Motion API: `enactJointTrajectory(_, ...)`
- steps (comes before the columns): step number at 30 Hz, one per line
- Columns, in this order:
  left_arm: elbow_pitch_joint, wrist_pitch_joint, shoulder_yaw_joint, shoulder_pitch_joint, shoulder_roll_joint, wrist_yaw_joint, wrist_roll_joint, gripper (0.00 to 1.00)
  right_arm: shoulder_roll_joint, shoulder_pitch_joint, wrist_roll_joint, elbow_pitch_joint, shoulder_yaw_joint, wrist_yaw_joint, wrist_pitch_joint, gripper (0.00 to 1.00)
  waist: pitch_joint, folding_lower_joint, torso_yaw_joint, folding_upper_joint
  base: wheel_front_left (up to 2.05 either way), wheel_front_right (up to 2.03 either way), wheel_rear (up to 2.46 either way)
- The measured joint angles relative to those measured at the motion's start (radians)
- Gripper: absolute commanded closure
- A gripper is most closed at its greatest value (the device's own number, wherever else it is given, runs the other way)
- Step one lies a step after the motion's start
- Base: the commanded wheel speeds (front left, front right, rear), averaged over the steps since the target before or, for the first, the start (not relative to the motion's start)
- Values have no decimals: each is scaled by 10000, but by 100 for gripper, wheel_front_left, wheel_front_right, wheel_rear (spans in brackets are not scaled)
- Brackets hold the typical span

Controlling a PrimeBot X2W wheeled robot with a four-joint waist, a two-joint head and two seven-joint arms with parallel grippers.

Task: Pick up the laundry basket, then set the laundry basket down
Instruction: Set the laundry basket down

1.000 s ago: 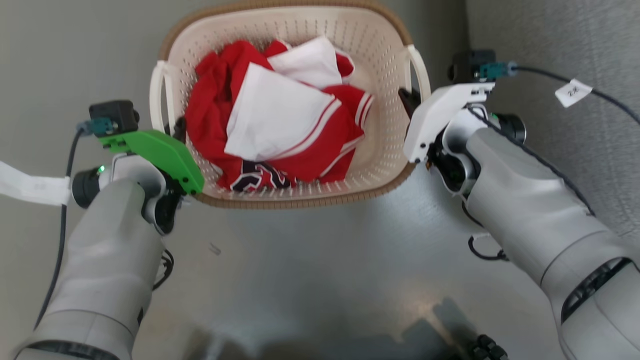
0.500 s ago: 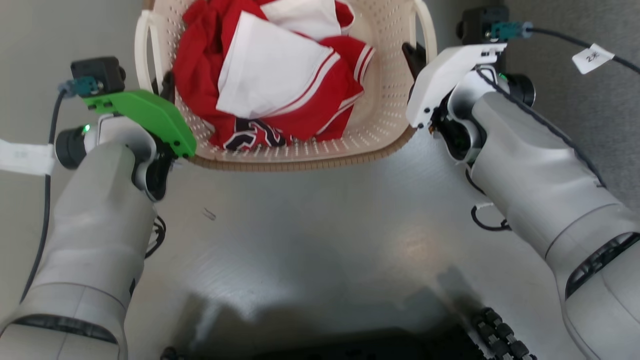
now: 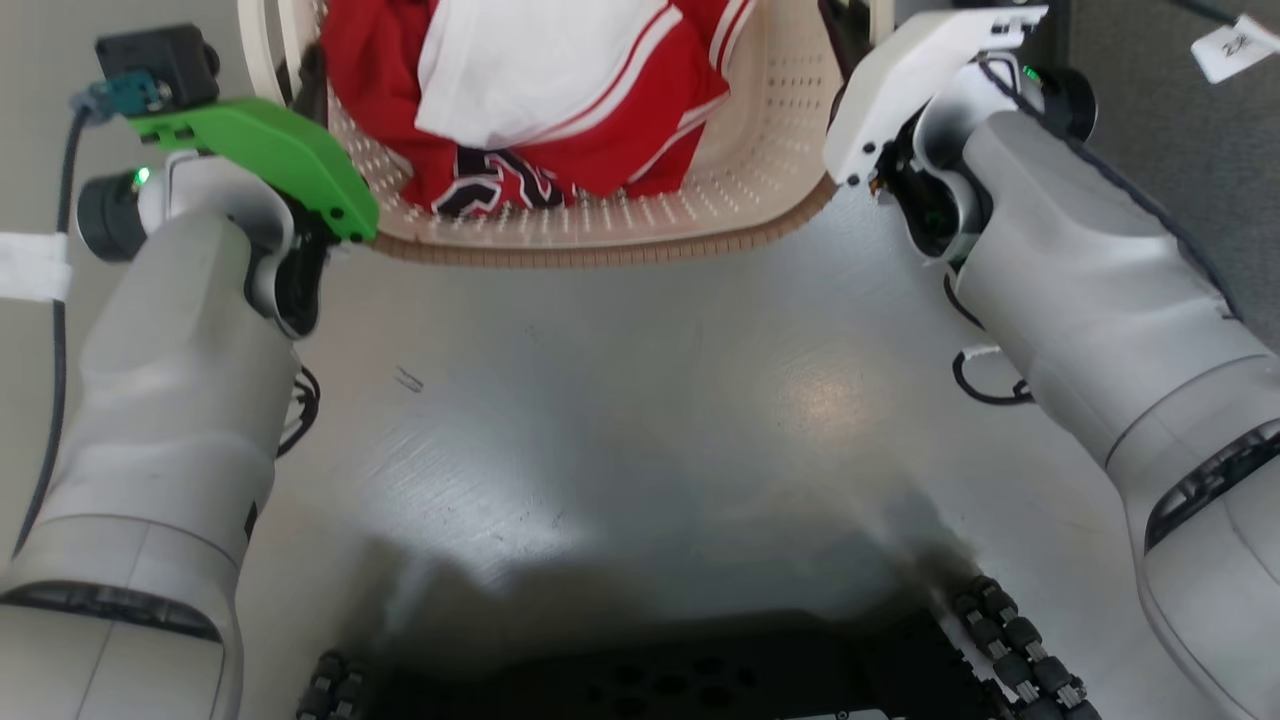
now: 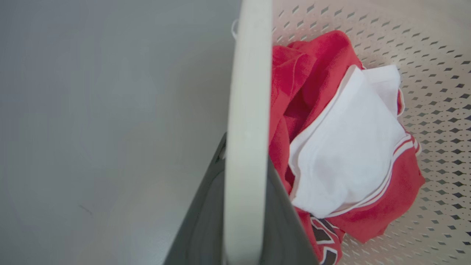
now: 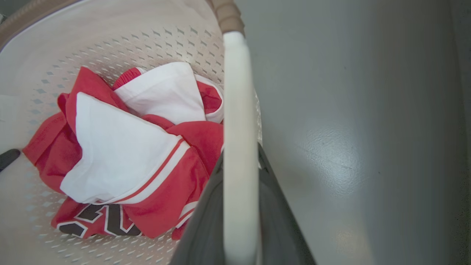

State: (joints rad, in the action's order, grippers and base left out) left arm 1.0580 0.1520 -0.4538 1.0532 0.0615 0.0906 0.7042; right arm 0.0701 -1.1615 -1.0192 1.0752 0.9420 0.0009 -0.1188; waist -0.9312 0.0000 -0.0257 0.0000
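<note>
The laundry basket (image 3: 760,170), cream perforated plastic with a brown woven rim, sits at the top of the head view, its far part cut off. Red and white clothes (image 3: 560,90) lie inside it. My left gripper (image 3: 300,85), under a green cover, is shut on the basket's left handle (image 4: 246,110). My right gripper (image 3: 850,40), under a white cover, is shut on the right handle (image 5: 239,110). In each wrist view the white handle strip runs up between the dark fingers (image 4: 206,221) (image 5: 198,228). The clothes (image 4: 342,147) (image 5: 121,154) show beside each handle.
Smooth grey floor (image 3: 650,420) lies below the basket. My dark base (image 3: 650,670) shows at the bottom edge. A darker, rougher floor strip (image 3: 1180,120) runs along the right. A cable with a white tag (image 3: 1235,45) hangs at the upper right.
The whole head view has shifted, so basket, arms and floor marks all sit higher, and my base has come into view. Both grippers keep hold of the handles.
</note>
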Motion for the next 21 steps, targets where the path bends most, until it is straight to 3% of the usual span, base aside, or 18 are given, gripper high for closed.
enactJointTrajectory(21,309,570,8,545,-73,2,-173,100,-27,-457,2,293,-15,178,-581,100,-772,0,63,0,0,0,0)
